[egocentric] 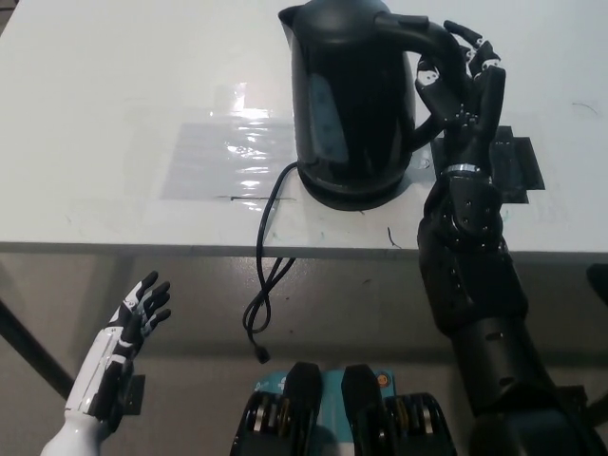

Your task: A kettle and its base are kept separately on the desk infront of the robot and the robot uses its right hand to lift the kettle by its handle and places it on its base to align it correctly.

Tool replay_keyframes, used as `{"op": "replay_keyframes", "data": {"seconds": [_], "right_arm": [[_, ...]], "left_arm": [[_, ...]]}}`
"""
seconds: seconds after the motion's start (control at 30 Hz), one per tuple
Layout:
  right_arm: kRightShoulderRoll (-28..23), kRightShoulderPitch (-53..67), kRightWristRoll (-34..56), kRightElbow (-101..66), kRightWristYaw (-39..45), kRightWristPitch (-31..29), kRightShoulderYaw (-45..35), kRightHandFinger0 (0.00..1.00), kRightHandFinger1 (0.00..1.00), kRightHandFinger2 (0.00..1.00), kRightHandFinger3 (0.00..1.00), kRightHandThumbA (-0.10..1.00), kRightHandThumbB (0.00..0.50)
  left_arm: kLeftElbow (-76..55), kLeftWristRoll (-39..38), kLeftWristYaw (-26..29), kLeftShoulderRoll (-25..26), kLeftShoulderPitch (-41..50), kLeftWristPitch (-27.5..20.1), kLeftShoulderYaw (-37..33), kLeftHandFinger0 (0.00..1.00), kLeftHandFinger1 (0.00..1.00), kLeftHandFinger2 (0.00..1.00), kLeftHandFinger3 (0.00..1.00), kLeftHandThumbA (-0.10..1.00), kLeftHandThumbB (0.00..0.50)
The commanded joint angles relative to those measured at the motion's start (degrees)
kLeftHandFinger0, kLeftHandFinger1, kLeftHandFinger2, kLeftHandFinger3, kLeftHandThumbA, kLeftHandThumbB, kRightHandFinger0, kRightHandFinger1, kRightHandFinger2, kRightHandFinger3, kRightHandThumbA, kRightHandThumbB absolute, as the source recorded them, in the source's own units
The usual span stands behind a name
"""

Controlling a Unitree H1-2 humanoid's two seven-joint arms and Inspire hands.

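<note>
A black kettle (351,95) stands upright on its round black base (328,198) near the front of the white desk (114,95). My black right hand (461,81) is at the kettle's handle (427,33) on its right side, thumb and fingers curled around it. The kettle looks seated on the base, not lifted. My white left hand (133,318) rests low at the lower left, below the desk edge, fingers apart and holding nothing.
The base's black cord (266,247) runs over the desk's front edge and dangles with its plug near the floor. A black flat patch (518,161) lies on the desk behind my right wrist. A glossy taped area (228,152) is left of the kettle.
</note>
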Motion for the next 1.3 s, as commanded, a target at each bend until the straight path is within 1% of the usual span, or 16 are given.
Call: {"op": "replay_keyframes", "data": {"seconds": [0.0,0.13,0.33,0.43,0.5,0.53,0.6,0.67,0.7,0.87,0.93,1.0,1.07,1.13,1.17,1.27], "right_arm": [[0.7,-2.8,0.9,-0.4,-0.1,-6.2,-0.2,0.0,0.02,0.44,0.52,-0.1,0.085],[1.0,-2.7,1.3,0.5,0.0,-6.8,-0.3,0.0,0.0,0.41,0.5,-0.1,0.087],[1.6,-2.5,1.6,3.2,0.0,-9.3,-0.2,0.0,0.01,0.44,0.5,-0.1,0.077],[1.6,-2.7,1.5,4.9,0.0,-11.0,-0.1,0.0,0.02,0.46,0.53,-0.1,0.072],[1.6,-2.7,1.5,5.2,0.1,-11.1,-0.1,0.0,0.02,0.46,0.53,-0.1,0.075],[1.6,-2.6,1.4,5.4,0.0,-11.1,0.0,0.0,0.0,0.41,0.52,-0.1,0.076],[1.6,-2.5,1.1,5.6,-0.3,-11.1,0.0,0.0,0.01,0.41,0.51,-0.1,0.078],[1.5,-2.7,0.8,6.2,-1.2,-11.0,0.0,0.0,0.02,0.41,0.49,-0.1,0.098],[1.4,-2.6,0.2,6.2,-2.1,-10.7,0.1,0.0,0.01,0.39,0.46,-0.1,0.097],[1.2,-1.4,1.4,5.1,-1.1,-11.1,-0.3,0.0,0.0,0.38,0.46,-0.1,0.087],[1.1,-0.9,1.6,4.8,-0.6,-11.1,-0.3,0.0,0.0,0.37,0.44,-0.1,0.085],[0.6,0.0,1.4,4.2,-0.5,-11.1,-0.3,0.0,0.01,0.37,0.43,-0.1,0.089],[0.5,0.4,1.5,3.7,-0.2,-11.1,-0.2,0.0,0.01,0.37,0.42,-0.1,0.081],[0.5,1.0,2.3,2.7,0.5,-11.1,-0.5,0.0,0.01,0.39,0.44,-0.1,0.074],[0.3,1.7,2.6,1.7,1.0,-11.1,-0.5,0.0,0.02,0.43,0.49,-0.1,0.072],[0.0,2.5,2.7,0.6,1.1,-11.1,-0.4,0.0,0.03,0.44,0.51,-0.1,0.082]], "left_arm": [[-1.0,-0.8,-1.1,1.1,-0.9,-1.7,0.5,1.0,1.0,1.0,1.0,0.93,0.159],[-1.8,-0.4,-0.8,1.1,-0.9,-0.7,0.5,1.0,1.0,1.0,1.0,0.93,0.173],[-1.4,-0.5,-0.9,1.3,-1.3,-1.1,0.5,1.0,1.0,1.0,1.0,0.94,0.185],[-1.2,-0.5,-1.0,1.4,-1.7,-1.2,0.5,1.0,1.0,1.0,1.0,0.94,0.181],[-1.3,-0.5,-0.8,1.4,-1.6,-0.8,0.5,1.0,1.0,1.0,1.0,0.94,0.194],[-1.4,-0.6,-0.8,1.4,-1.7,-0.7,0.5,1.0,1.0,1.0,1.0,0.94,0.189],[-1.7,-0.6,-0.8,1.4,-1.6,-0.4,0.6,1.0,1.0,1.0,1.0,0.94,0.194],[-1.5,-0.6,-0.8,1.4,-1.7,-0.7,0.6,1.0,1.0,1.0,1.0,0.94,0.174],[-1.5,-0.6,-0.8,1.5,-1.7,-0.8,0.6,1.0,1.0,1.0,1.0,0.94,0.166],[-1.5,-0.7,-0.8,1.4,-2.0,-0.8,0.6,1.0,1.0,1.0,1.0,0.93,0.158],[-1.7,-0.6,-0.7,1.4,-1.9,-0.5,0.7,1.0,1.0,1.0,1.0,0.94,0.169],[-2.0,-0.3,-0.5,1.5,-1.9,-0.2,0.7,1.0,1.0,1.0,1.0,0.94,0.151],[-2.1,-0.9,-0.6,1.5,-1.9,0.3,0.8,1.0,1.0,1.0,1.0,0.93,0.161],[-1.7,-0.5,-0.7,1.6,-2.0,-0.4,0.7,1.0,1.0,1.0,1.0,0.94,0.145],[-1.2,-0.4,-0.7,1.7,-2.2,-0.9,0.7,1.0,1.0,1.0,1.0,0.94,0.143],[-1.2,-0.3,-0.6,1.6,-2.2,-0.8,0.8,1.0,1.0,1.0,1.0,0.94,0.159]]}}
